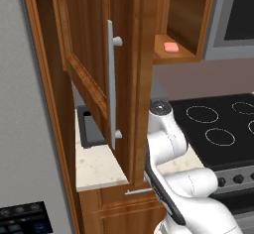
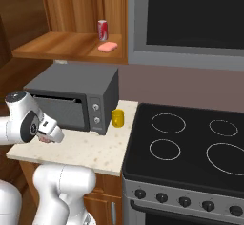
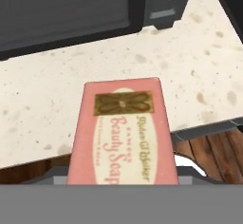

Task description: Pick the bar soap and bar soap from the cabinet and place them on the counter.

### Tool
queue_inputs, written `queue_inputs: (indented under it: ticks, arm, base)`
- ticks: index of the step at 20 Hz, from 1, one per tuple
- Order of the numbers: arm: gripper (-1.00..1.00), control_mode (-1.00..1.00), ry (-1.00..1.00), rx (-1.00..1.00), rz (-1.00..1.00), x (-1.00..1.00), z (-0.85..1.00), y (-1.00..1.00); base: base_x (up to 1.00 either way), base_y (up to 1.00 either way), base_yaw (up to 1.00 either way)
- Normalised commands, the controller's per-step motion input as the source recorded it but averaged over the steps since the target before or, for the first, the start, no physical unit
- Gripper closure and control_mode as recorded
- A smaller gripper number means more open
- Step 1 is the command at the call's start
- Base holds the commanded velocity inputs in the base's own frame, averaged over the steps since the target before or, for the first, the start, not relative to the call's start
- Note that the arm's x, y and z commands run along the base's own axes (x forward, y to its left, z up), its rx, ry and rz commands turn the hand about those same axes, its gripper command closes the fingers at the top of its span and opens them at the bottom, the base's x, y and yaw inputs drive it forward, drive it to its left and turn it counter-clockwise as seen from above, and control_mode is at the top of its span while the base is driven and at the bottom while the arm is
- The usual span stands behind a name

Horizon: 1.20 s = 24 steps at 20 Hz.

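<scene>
A salmon-pink bar soap (image 3: 121, 133) with a gold emblem and "Beauty Soap" lettering lies lengthwise close under the hand camera, with my gripper (image 2: 51, 134) shut on it. It hangs just above the front edge of the beige speckled counter (image 3: 95, 76), in front of the microwave. A second bar soap (image 2: 107, 46) lies on the lower shelf of the open reddish-brown cabinet (image 2: 71, 43), beside a red can (image 2: 102, 30). This second bar soap (image 1: 171, 47) also shows in the left base view, past the swung-out cabinet door (image 1: 89, 44).
A dark grey microwave (image 2: 71, 97) stands at the back of the counter (image 2: 90, 150), with a yellow object (image 2: 117, 118) to its right. The black stovetop (image 2: 190, 143) adjoins the counter on the right. The door's silver handle (image 1: 111, 84) is on the face turned away from my arm.
</scene>
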Motion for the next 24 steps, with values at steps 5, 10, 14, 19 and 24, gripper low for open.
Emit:
queue_inputs:
  ticks: [5,10,14,19,24]
  arm:
    - [1.00,-1.00,-0.11,0.01,0.01,0.16,-0.32,0.03]
    - [1.00,-1.00,-0.04,0.00,0.01,0.11,-0.34,0.12]
    - [1.00,-1.00,0.00,0.00,0.00,0.14,-0.33,0.11]
    - [1.00,-1.00,0.02,0.00,0.00,0.19,-0.25,0.09]
    - [1.00,-1.00,0.06,0.00,0.00,0.27,-0.18,0.06]
  base:
    - [0.00,0.00,0.00]
    - [0.00,0.00,0.00]
    - [0.00,0.00,0.00]
    - [0.00,0.00,0.00]
    - [0.00,0.00,0.00]
